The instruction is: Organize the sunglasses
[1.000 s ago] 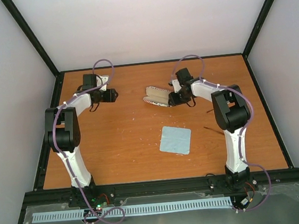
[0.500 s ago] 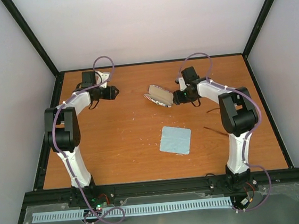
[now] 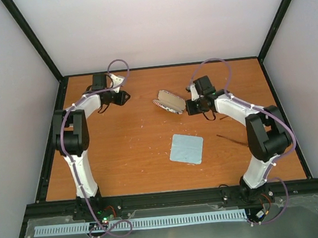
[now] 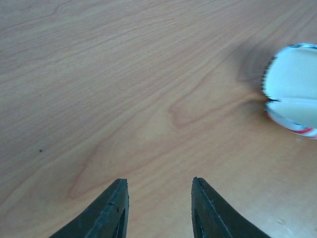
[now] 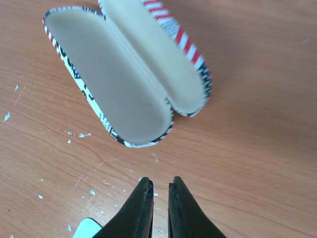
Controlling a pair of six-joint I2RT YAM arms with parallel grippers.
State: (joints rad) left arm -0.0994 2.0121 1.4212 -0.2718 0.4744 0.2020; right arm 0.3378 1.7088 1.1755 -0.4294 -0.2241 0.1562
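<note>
Overhead, the sunglasses (image 3: 231,139) lie on the table (image 3: 128,150) right of the cloth (image 3: 186,148), well apart from the open case (image 3: 169,101). Left wrist: left jaws spread, empty. Right wrist: right jaws almost pressed together, empty. Light and fragile; probably best pinched at the bridge.

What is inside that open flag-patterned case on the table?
Nothing visible: both halves of the glasses case show only bare cream lining. The far tip of one half runs out of the right wrist view; the table beneath is hidden.
</note>
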